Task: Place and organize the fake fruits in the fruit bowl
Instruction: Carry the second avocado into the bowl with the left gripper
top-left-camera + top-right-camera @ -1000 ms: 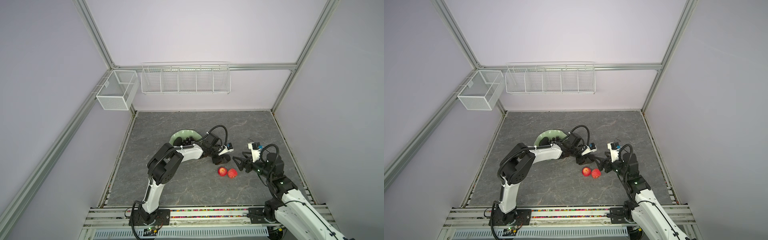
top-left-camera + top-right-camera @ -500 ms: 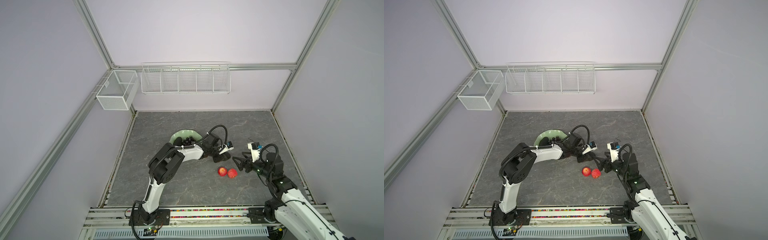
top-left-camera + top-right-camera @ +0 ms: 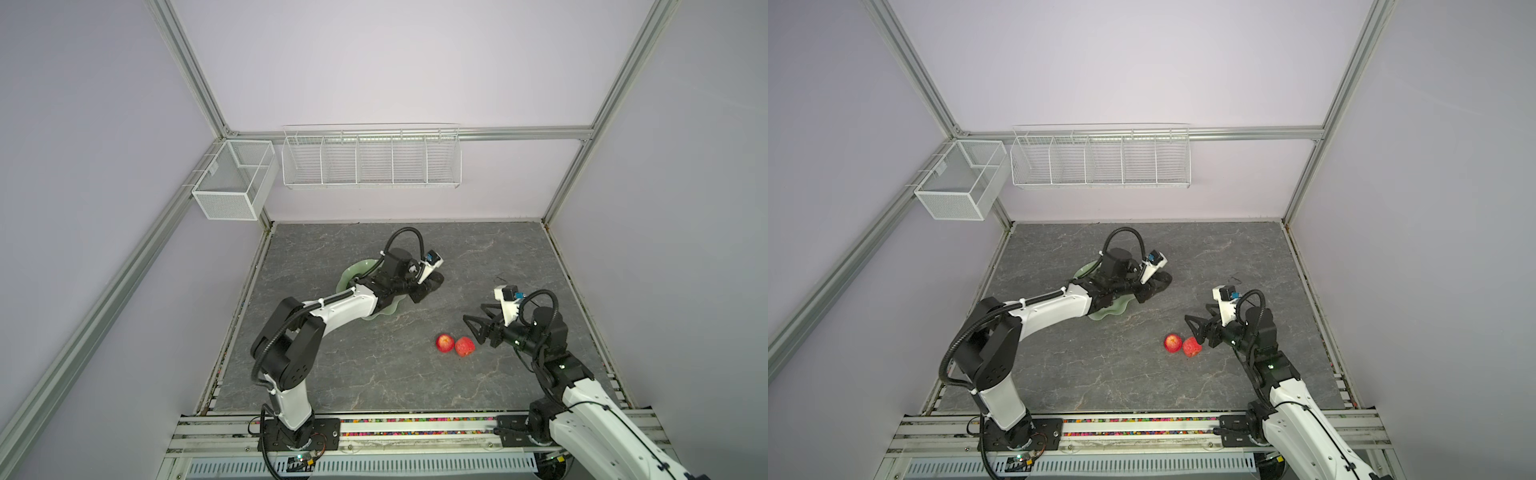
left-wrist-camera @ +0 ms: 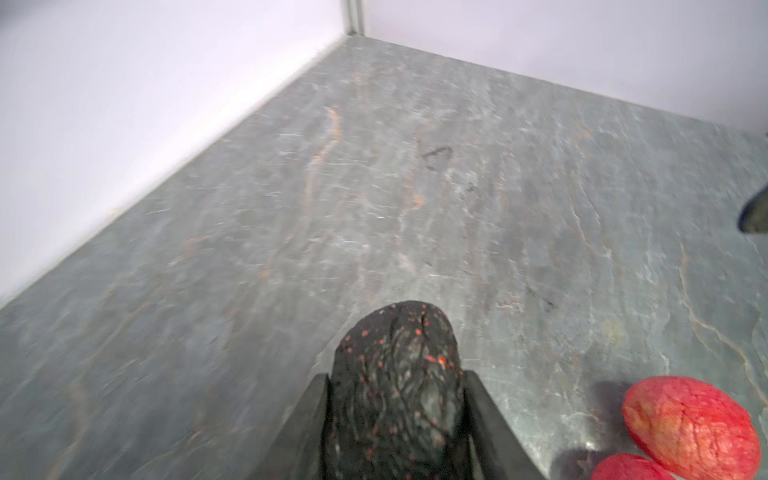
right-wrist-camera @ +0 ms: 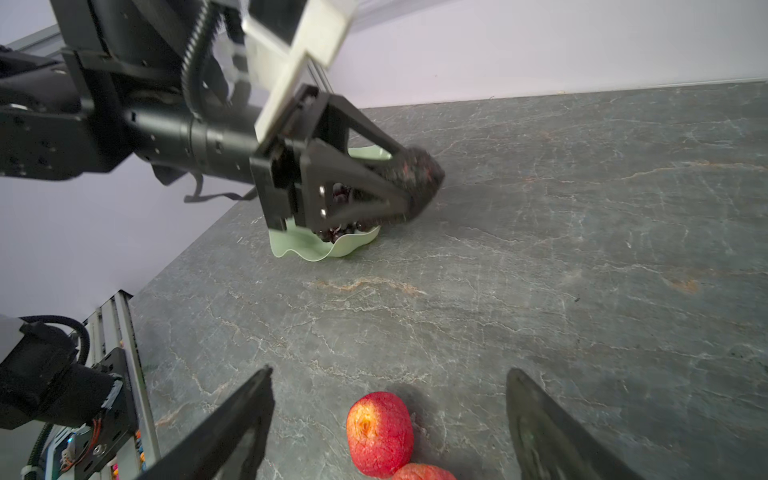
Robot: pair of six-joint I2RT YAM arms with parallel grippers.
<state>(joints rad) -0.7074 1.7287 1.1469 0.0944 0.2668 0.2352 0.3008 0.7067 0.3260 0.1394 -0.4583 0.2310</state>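
- Left gripper (image 4: 395, 376) pinches an avocado (image 4: 399, 332), well clear of the bench (image 5: 540, 249), beside the fruit bowl (image 5: 316, 249).
- Lift over the scalloped rim; release low beside the grapes (image 5: 332, 236).
- Right gripper (image 5: 388, 370) spread near the apples (image 5: 380, 432).

White arm links (image 3: 345, 309), black joints (image 3: 291, 353), looped black cables (image 3: 405, 228), white wrist camera mounts (image 3: 506, 311), black triangular-framed right hand (image 3: 473, 329)

Matt, bumpy avocado (image 4: 397, 374) & glossy bowl (image 5: 308, 249).

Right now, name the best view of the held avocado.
Left wrist view: the avocado fills the foreground, bumpy skin clear, between the fingers of the left gripper. Right wrist shows it blurred; both top views, only a small dark shape.
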